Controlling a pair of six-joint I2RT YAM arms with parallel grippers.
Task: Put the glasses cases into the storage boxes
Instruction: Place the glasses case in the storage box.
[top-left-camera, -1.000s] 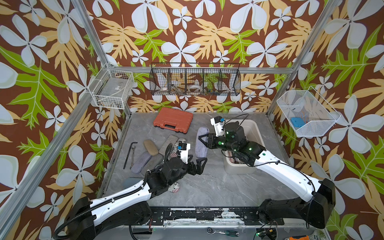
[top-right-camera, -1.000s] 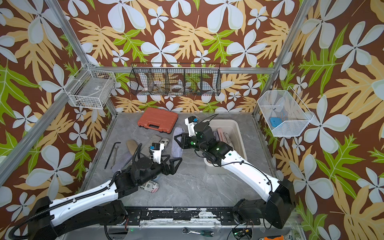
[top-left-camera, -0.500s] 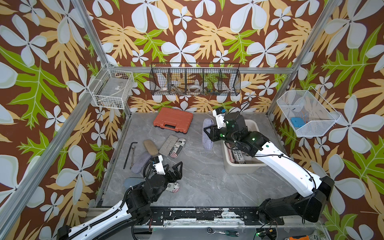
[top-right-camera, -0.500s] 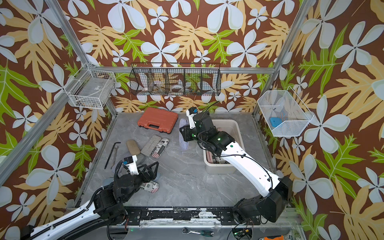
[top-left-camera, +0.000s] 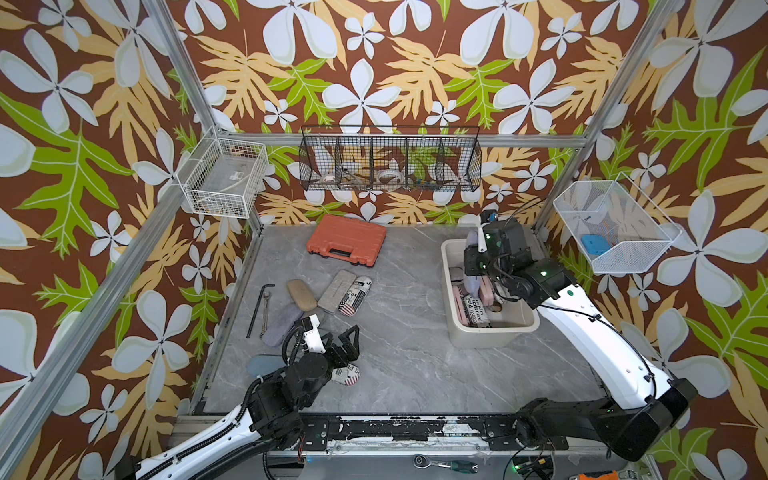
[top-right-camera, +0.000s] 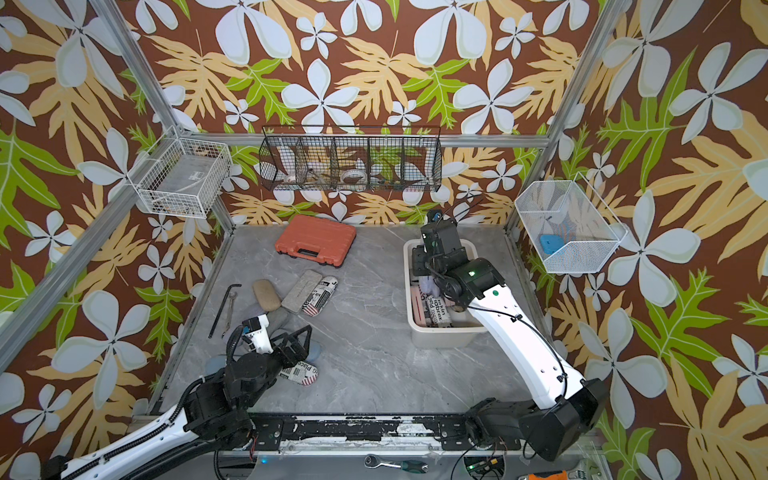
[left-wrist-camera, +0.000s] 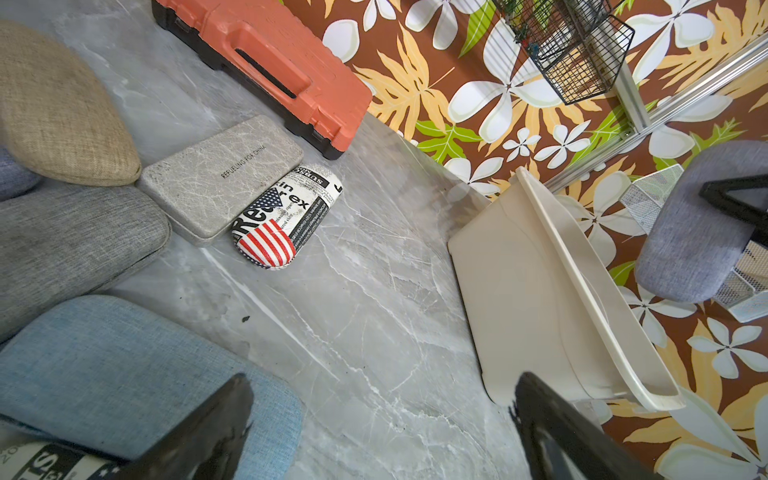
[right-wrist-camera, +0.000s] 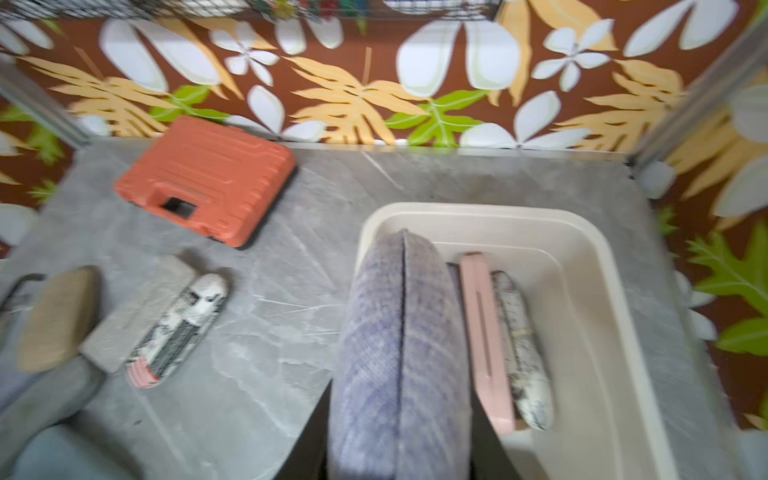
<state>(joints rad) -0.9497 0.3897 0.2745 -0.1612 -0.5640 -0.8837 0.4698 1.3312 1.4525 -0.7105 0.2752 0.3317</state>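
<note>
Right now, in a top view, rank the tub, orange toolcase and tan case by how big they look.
Largest to smallest:
1. tub
2. orange toolcase
3. tan case, clearly the smallest

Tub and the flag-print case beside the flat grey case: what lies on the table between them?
Nothing. Only bare table separates the flag-print case from the tub. This shows in both top views and in the left wrist view.

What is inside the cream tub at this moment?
Two pink cases, a newspaper-print case and other cases lie in the cream tub; the lavender case held in the right gripper hides part of them.
</note>
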